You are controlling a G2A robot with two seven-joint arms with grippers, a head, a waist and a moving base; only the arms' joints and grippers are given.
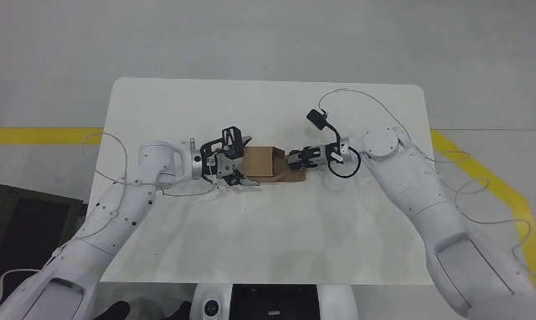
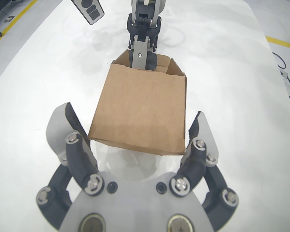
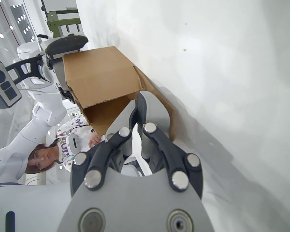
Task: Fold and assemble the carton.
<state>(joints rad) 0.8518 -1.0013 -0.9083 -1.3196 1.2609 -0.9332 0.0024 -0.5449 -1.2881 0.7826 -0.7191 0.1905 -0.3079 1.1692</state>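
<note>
A brown cardboard carton (image 1: 261, 162) lies on its side in the middle of the white table (image 1: 268, 228). My left gripper (image 1: 232, 159) is open and straddles the carton's left end. In the left wrist view its two fingertips (image 2: 70, 119) stand just outside the near corners of the carton (image 2: 140, 107). My right gripper (image 1: 293, 161) is shut, and its joined tips poke into the carton's open right end (image 2: 145, 61). In the right wrist view, the right gripper (image 3: 138, 97) sits at the mouth of the carton (image 3: 99, 73), beside a flap (image 3: 159, 102) lying along the table.
A black cable loop (image 1: 345, 165) hangs by the right wrist. Bare table surface lies in front of and behind the carton. The table's front edge (image 1: 268, 282) is close to the arms' bases. Yellow floor tape (image 1: 42, 136) runs past both sides.
</note>
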